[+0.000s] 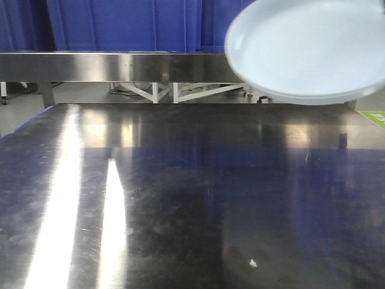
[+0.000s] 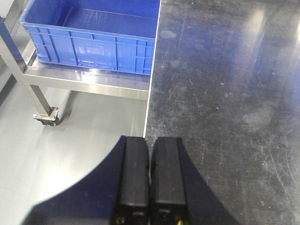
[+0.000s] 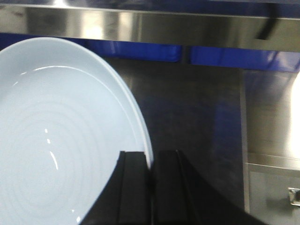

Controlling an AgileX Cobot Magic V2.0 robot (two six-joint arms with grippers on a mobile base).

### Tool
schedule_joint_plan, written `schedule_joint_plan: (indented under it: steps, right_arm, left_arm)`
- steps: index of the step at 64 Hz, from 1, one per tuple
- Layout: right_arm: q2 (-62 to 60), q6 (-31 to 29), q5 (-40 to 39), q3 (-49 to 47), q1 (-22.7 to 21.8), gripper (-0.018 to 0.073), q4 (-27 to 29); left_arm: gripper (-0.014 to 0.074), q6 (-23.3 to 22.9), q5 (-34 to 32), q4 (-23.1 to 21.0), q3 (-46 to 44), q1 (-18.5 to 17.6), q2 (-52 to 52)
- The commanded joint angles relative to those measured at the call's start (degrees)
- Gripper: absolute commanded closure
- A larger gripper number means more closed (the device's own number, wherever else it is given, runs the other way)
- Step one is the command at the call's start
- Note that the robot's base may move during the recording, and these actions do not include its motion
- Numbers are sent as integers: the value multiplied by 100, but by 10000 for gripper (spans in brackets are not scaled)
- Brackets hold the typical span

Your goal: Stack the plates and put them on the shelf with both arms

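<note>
A pale bluish-white plate (image 1: 307, 48) hangs in the air at the top right of the front view, level with the steel shelf (image 1: 120, 66) and slightly blurred. In the right wrist view my right gripper (image 3: 151, 157) is shut on the right rim of the plate (image 3: 61, 140), one finger over the inside and one outside. The shelf front (image 3: 140, 28) runs across just beyond it. My left gripper (image 2: 150, 140) is shut with nothing between its fingers, low over the left edge of the steel table (image 2: 225, 93). Neither arm shows in the front view.
The scratched steel table (image 1: 198, 198) fills the front view. Blue crates (image 1: 120, 24) stand on the shelf. Left of the table, a blue crate (image 2: 93, 37) rests on a low steel cart with a caster wheel (image 2: 47, 115) on the grey floor.
</note>
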Motion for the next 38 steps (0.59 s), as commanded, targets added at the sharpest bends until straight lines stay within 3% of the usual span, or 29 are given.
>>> schedule_joint_plan:
  steps: [1, 20, 38]
  right_arm:
    - [-674, -32, -502, 247, -251, 502, -46]
    - [-2579, -32, -98, 1475, -1059, 502, -46]
    - [-3477, -32, -47, 2041, -1277, 502, -40]
  left_arm:
    - [507, -34, -378, 0, -153, 8, -7]
    - [507, -34, -378, 0, -153, 8, -7]
    - [507, -34, -378, 0, -153, 8, -7]
